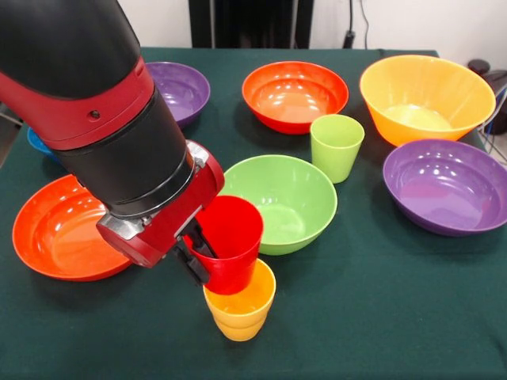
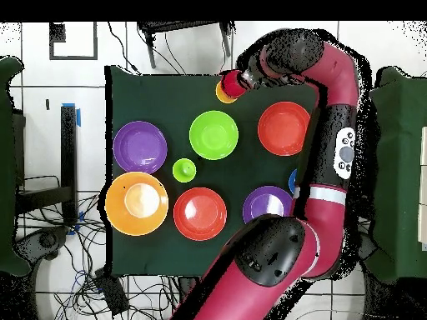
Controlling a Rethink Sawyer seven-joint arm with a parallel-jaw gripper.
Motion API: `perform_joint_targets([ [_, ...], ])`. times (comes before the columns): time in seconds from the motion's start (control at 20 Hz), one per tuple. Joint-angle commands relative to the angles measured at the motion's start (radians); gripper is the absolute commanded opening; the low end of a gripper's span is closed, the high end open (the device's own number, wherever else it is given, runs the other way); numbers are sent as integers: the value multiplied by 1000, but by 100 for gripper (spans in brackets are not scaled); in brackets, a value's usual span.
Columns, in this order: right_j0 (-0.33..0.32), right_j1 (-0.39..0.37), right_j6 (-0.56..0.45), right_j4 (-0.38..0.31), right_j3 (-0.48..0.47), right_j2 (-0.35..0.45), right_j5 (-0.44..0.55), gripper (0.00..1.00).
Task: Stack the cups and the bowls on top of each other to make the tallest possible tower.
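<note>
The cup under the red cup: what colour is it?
Yellow cup, clearest in the front view.

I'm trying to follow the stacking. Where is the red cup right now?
In the front view, the red cup sits tilted in the gripper, low in the middle, just above the yellow cup, just left of the light green bowl.

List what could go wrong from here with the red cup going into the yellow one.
The gripper holds the red cup tilted, its base off-centre above the yellow cup; released so, it may jam crooked or topple. The yellow cup is light and free-standing, so a sideways push could tip it. The green bowl sits close beside.
</note>
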Motion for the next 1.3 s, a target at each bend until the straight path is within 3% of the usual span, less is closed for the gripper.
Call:
perform_joint_targets([
  [0.05, 31, 7, 239, 11, 87, -61, -71, 0],
  [0.45, 38, 6, 249, 42, 97, -77, -92, 0],
  [1.0, 64, 42, 192, 23, -11, -55, -32, 0],
  [1.3, 66, 41, 204, 36, 2, -61, -44, 0],
])
